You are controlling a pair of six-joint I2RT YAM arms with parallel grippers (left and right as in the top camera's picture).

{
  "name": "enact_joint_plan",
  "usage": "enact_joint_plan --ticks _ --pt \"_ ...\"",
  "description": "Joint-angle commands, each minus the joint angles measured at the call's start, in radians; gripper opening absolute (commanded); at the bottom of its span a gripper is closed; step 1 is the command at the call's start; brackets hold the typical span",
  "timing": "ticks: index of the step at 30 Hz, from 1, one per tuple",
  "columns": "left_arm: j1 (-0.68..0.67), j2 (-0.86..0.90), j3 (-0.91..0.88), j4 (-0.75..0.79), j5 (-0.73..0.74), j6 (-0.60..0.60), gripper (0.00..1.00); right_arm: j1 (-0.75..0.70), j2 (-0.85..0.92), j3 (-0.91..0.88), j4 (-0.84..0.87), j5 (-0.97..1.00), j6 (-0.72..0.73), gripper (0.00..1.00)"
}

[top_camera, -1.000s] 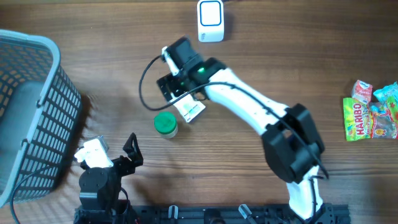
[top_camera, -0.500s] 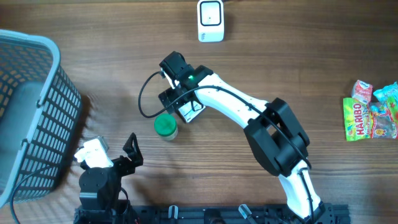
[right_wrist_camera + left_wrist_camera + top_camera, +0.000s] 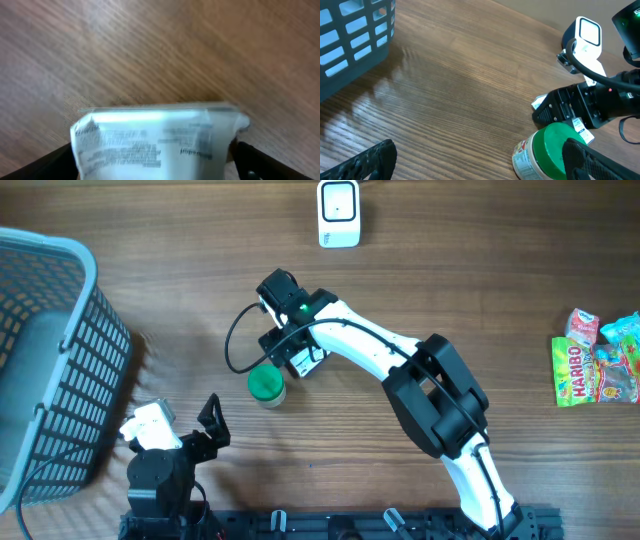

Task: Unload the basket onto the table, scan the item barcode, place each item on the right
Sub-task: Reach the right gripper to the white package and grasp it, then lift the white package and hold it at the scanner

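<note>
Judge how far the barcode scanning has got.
Done: nothing scanned yet. In hand: the right tool straddles the white packet lying on the table, jaws open. Left: grip it, lift it, show its barcode to the white scanner.

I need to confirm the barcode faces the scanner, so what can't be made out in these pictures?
- Packet print: right wrist view, blurred; no barcode readable.
- Same packet, overhead: mostly hidden under the right tool.
- Right tool's grip: right wrist view cuts its fingers at the bottom edge; contact with the packet unclear.
- Can label: left wrist view, cut by the bottom edge, too small.
</note>
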Motion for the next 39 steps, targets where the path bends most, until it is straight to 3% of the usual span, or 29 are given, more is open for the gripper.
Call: enact_joint_plan --ticks 1,9,14,21,29,39 --pt "-0.002 -0.007 -0.003 0.003 0.012 -0.005 1.00 0.002 0.046 -0.002 0.024 0.005 0.002 0.82" --pt "-0.002 -0.007 -0.003 0.003 0.012 -0.005 1.00 -0.005 0.046 0.021 -0.003 -0.082 0.032 0.73" --pt "-0.002 -0.007 -0.003 0.003 0.013 -0.005 1.00 -0.062 0.040 0.137 -0.117 -0.351 0.033 0.63" --pt "-0.002 -0.007 -0.003 0.003 0.012 -0.005 1.00 -0.203 0.010 0.168 -0.250 -0.682 0.030 0.60" --pt "-0.002 -0.007 -0.003 0.003 0.012 -0.005 1.00 -0.377 0.006 0.168 -0.336 -1.256 -0.084 0.57" --pt "-0.002 -0.007 -0.003 0.003 0.013 -0.005 1.00 -0.392 0.006 0.168 -0.364 -1.262 -0.080 0.57"
